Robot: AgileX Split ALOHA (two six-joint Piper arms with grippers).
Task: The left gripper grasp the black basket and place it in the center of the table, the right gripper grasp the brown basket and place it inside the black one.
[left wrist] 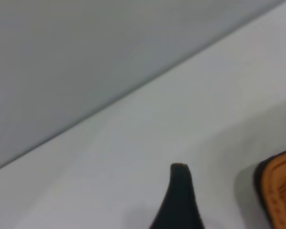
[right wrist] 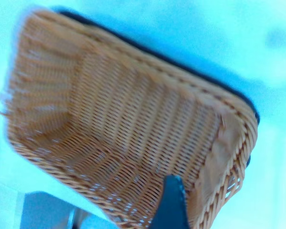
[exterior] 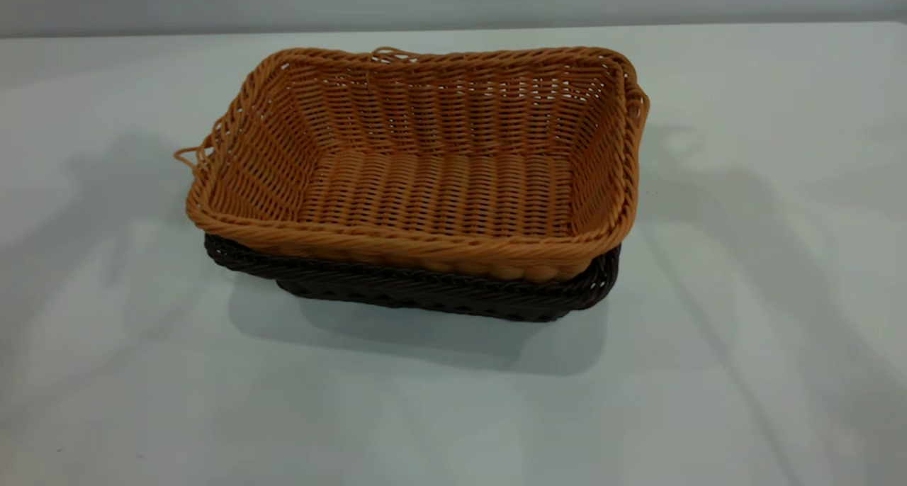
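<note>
Orange-tan wicker, the brown basket [exterior: 432, 167] sits nested inside the black basket [exterior: 439, 295] at the middle of the surface [exterior: 744, 344]. Above it hangs my right end effector [right wrist: 170, 202], my left end effector [left wrist: 180, 200] just beside; whether either is open or closed, I cannot tell.

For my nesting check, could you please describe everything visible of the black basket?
The black basket is a very dark woven, wicker-look rectangle with a braided rim. It stands upright near the middle of the table, almost wholly hidden by the brown basket nested inside it; only its near rim, part of the near wall and the corners show beneath. The brown rim sits above and overhangs it. The right wrist view shows a thin dark edge along one long side. No gripper touches it.
</note>
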